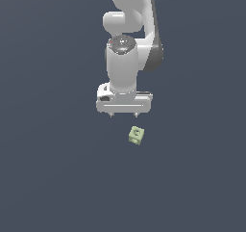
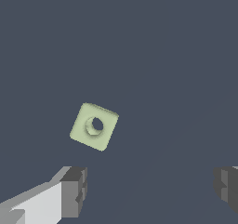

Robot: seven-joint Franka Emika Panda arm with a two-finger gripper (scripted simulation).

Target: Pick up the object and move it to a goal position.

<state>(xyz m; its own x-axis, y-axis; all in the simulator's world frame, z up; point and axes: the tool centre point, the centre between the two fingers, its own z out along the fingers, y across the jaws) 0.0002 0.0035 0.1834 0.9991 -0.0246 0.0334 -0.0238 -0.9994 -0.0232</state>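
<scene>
cube: the little pale yellow-green cube (image 1: 137,135) sits flat on the dark worktop (image 1: 53,178), nearest the exterior camera of anything here. No worktop edge or corner shows in either view, so I can't pin it to one.
cube details: round hole in the top face, another on a side face. It's turned a bit, so its sides aren't square to the fingers; the wrist view shows that pretty clearly (image 2: 94,126).
gripper: the gripper (image 1: 123,114) hangs above the worktop, pointing straight down, just behind the cube and slightly to the exterior view's left of it. Not touching it.
jaws: spread wide, nothing between them. In the wrist view each dark pad (image 2: 74,190) is way out to its own side, and the gap is loads wider than the cube.
arm: the white Panda arm (image 1: 126,58) rises behind the gripper and runs out of frame.
</scene>
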